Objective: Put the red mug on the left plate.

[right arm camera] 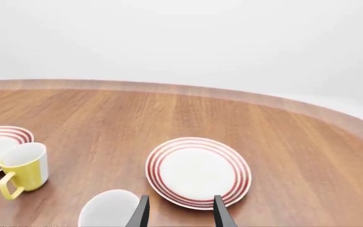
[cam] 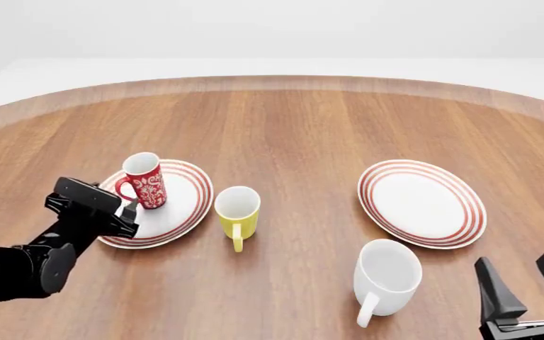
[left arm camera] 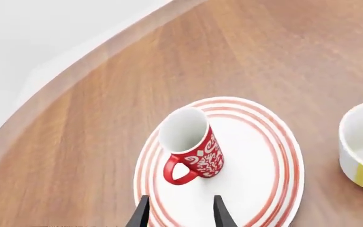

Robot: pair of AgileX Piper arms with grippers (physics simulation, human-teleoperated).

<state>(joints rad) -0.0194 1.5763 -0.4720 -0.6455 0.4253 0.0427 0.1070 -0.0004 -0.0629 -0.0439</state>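
The red mug (cam: pixel 144 181) with its white swirl pattern stands upright on the left plate (cam: pixel 182 205), a white plate with thin red rings. In the left wrist view the red mug (left arm camera: pixel 193 149) rests on the left plate (left arm camera: pixel 257 170) with its handle turned toward the camera. My left gripper (left arm camera: pixel 181 215) is open just short of the handle, touching nothing; from the front the left gripper (cam: pixel 132 207) hovers at the plate's near-left rim. Down at the front right corner, the right gripper (cam: pixel 529 280) is open and holds nothing; its fingertips (right arm camera: pixel 145 208) show in the right wrist view.
A yellow mug (cam: pixel 237 212) stands just right of the left plate. A plain white mug (cam: pixel 385 278) sits front right, near the right gripper. The second ringed plate (cam: pixel 422 202) lies on the right. The table's curved edge (left arm camera: pixel 74 71) runs well behind the left plate.
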